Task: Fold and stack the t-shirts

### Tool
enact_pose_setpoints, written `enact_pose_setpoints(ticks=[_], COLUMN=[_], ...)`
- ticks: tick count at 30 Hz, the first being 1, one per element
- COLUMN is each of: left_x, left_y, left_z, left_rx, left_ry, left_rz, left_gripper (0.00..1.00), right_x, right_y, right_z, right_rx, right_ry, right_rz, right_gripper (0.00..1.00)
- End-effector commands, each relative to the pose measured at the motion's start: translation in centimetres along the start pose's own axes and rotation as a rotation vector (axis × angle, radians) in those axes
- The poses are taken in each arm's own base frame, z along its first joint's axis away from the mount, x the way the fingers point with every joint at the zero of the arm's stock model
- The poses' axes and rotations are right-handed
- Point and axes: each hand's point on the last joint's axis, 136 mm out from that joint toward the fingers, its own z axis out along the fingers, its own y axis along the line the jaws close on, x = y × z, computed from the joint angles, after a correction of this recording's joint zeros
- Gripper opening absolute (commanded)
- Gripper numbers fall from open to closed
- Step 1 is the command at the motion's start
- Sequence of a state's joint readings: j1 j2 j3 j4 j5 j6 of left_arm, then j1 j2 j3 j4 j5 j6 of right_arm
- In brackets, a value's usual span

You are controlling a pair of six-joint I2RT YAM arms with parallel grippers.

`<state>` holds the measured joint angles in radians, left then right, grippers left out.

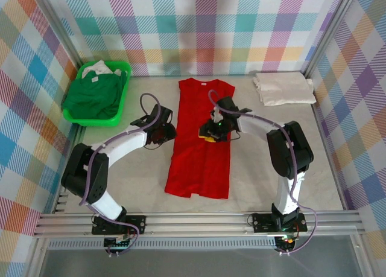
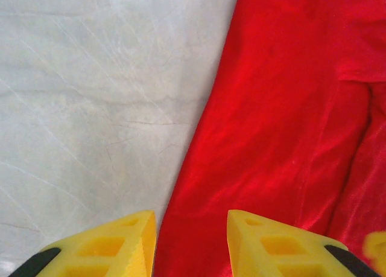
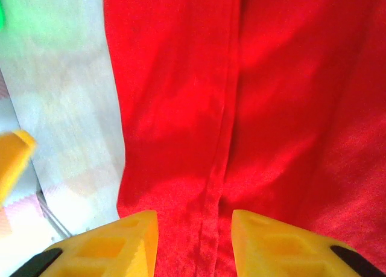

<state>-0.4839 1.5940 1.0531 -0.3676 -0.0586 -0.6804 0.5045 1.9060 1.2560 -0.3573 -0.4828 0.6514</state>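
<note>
The bright red t-shirt (image 1: 199, 162) lies as a long narrow strip down the middle of the table, its sides folded inward. My left gripper (image 1: 170, 131) hovers open at the shirt's left edge, and its yellow fingers (image 2: 114, 247) straddle that edge of the red cloth (image 2: 283, 120). My right gripper (image 1: 206, 132) is open above the shirt's middle, with an inner fold edge of the red cloth (image 3: 259, 96) between its fingers (image 3: 277, 247). A folded cream-white t-shirt (image 1: 283, 87) rests at the back right. The dark green t-shirt (image 1: 93, 96) is bunched in the basket.
The bright green plastic basket (image 1: 123, 102) stands at the back left and also holds some white cloth (image 1: 99, 67). Plaid walls enclose the table on three sides. Bare grey tabletop (image 1: 253, 174) flanks the red strip.
</note>
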Motion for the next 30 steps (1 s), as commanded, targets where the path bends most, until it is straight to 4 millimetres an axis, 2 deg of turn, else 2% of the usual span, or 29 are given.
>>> enact_pose_setpoints(ticks=[1,5,15,20,23,25,30], left_x=[0.7,1.1,1.8,2.0,2.0,2.0,1.9], left_y=[1.6,2.4,2.6,3.0,3.3,3.4,3.5], left_z=[-0.8,-0.6,0.7,0.9,0.8,0.8,0.7], left_rx=[-0.046,-0.071,-0.076,-0.090,-0.098,-0.101,-0.106], left_ry=[-0.004,0.004,0.029,0.032,0.024,0.022,0.017], left_rz=[0.039,0.051,0.063,0.064,0.065,0.066,0.071], left_gripper=[0.37,0.38,0.38,0.38,0.38,0.38,0.39], right_x=[0.7,0.8,-0.2,-0.7,-1.0,-1.2,-1.5], right_y=[0.7,0.3,-1.0,-0.5,-0.1,-0.1,0.0], right_z=[1.5,2.6,4.6,4.4,4.3,4.5,4.5], right_rx=[-0.067,-0.050,-0.014,-0.024,-0.032,-0.029,-0.027], right_ry=[0.034,0.046,0.042,0.021,0.016,0.019,0.013], right_rz=[0.031,0.033,0.052,0.053,0.051,0.052,0.053], right_gripper=[0.37,0.37,0.36,0.28,0.27,0.19,0.13])
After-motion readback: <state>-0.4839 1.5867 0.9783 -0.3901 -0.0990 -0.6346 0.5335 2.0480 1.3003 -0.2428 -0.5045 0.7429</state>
